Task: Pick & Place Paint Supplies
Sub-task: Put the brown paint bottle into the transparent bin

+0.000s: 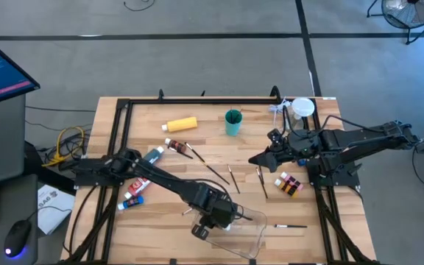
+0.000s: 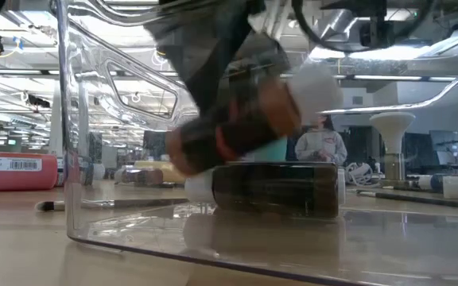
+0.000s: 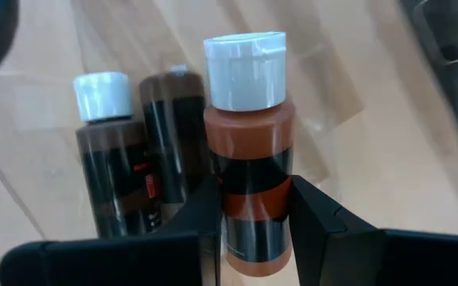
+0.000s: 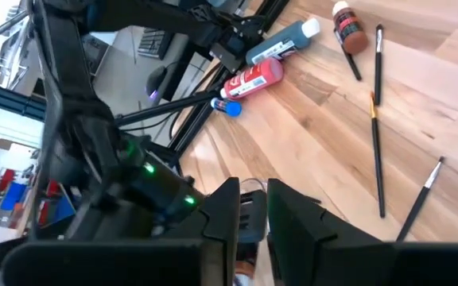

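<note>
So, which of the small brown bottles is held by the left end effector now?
The lighter red-brown bottle, clamped between the left end effector fingers over the tray. The two darker bottles beside it lie free in the tray.

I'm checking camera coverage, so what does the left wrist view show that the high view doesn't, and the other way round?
Only the left wrist view shows the grip up close: the left gripper shut on a brown bottle with a white cap, above two dark bottles lying in the tray. Only the high view shows the yellow bottle, teal cup, loose brushes and the right gripper. Both show the wooden table and the clear tray.
</note>
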`<state>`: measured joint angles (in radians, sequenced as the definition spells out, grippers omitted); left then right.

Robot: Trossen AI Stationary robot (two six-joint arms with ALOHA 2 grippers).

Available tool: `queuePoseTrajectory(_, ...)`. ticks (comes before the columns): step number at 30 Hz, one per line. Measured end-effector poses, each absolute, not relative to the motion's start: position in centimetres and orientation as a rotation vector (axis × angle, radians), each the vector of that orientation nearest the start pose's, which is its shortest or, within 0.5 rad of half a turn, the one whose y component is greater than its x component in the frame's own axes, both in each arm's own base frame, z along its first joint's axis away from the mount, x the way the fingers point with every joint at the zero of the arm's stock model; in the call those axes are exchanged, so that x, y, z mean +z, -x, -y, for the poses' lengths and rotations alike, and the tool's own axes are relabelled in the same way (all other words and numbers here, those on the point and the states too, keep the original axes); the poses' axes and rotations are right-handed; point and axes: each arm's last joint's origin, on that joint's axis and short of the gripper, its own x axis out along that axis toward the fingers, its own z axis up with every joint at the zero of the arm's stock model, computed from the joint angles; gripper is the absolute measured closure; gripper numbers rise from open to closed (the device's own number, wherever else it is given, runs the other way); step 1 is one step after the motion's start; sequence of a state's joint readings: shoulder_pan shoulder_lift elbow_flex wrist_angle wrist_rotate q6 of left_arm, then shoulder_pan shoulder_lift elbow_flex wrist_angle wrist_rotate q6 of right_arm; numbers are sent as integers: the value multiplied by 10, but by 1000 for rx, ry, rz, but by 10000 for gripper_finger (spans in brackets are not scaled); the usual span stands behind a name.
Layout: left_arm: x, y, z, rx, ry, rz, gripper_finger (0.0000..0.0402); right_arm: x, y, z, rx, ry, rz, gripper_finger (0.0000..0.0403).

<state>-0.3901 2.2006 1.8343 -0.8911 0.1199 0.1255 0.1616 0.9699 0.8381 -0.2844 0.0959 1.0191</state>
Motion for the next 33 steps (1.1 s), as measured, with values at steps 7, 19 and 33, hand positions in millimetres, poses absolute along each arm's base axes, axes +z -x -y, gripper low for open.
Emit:
queuePoseTrajectory(7, 175, -422, 176, -459, -370, -1274, 341, 310, -208, -30, -165, -922, -396, 342)
queuePoseTrajectory(19, 184, -419, 173, -390, -481, -1257, 328, 310, -208, -30, -163, -920, -396, 342)
queuePoseTrajectory(33, 181, -414, 170, -354, -524, -1298, 304, 310, -208, -30, -163, -920, -396, 342)
